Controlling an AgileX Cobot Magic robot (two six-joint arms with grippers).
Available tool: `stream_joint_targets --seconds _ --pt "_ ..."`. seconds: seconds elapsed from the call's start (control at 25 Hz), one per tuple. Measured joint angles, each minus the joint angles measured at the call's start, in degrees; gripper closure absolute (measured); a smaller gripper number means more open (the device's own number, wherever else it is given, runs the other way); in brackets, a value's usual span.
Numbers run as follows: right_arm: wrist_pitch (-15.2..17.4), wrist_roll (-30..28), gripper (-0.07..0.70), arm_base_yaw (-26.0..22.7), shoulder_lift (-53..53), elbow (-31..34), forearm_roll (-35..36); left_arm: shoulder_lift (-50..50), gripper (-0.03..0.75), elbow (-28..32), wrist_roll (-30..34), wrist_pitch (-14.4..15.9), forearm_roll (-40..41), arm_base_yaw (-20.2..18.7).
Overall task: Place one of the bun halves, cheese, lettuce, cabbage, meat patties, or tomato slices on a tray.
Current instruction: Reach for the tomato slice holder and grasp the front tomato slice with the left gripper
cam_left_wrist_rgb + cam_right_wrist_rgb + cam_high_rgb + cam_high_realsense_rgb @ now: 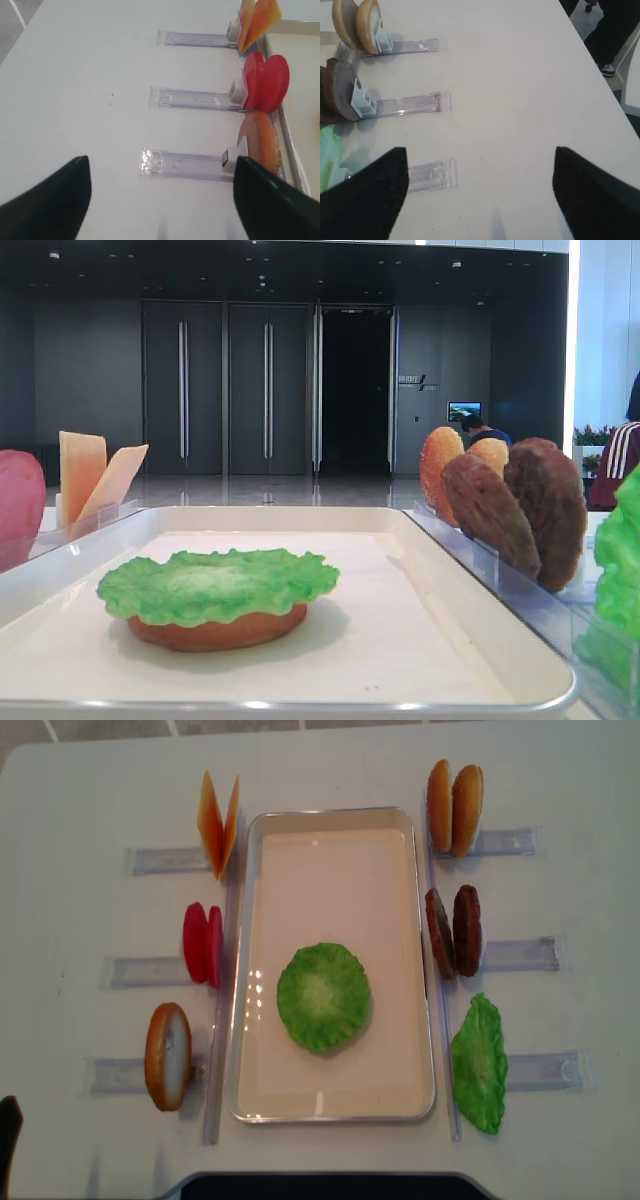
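- the tray [250, 970] sat in the middle of the bench [330, 760], and on it a bun half [215, 630] already lay under a ruffled lettuce [323, 996] leaf.
- on the left side, far to near, i saw the cheese [217, 824], the tomato slices [202, 943] and a lone bun [167, 1055], each propped in a clear holder [187, 98] just beside the tray rim.
- on the right side, far to near, stood two more bun halves [455, 793], the meat patties [453, 931] and a second green leaf [479, 1063].
- my left gripper [160, 200] hung over bare bench left of the holders, fingers spread wide apart, gripping nothing.
- my right gripper [479, 192] was likewise apart and empty, over the bench right of its holders.
- i judged the next layer was still to be chosen, with neither arm committed to a piece.
- the upright slices leaned in pairs, touching; a grab at one tomato or patty could drag its twin out or tip it onto the bench.
- the holders looked light and loose, so a low approach might shove one against the tray.
- a careless drop could knock the lettuce off the bun.
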Motion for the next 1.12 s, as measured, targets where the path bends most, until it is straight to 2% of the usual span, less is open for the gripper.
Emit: stream_joint_targets --seconds 0.16,0.36,0.88,1.12 --pt "0.0 0.0 0.044 0.0 0.0 0.0 0.0 3.5 0.024 -1.7 0.0 1.0 0.8 0.0" --pt "0.0 0.0 0.044 0.0 0.0 0.0 0.0 13.0 0.024 -4.9 -0.3 4.6 1.3 0.0" --pt "0.0 0.0 0.044 0.0 0.0 0.0 0.0 36.8 0.024 -12.8 -2.6 6.6 1.3 0.0" --pt "0.0 0.0 0.044 0.0 0.0 0.0 0.0 47.3 0.024 -20.4 -2.6 7.3 1.0 0.0"
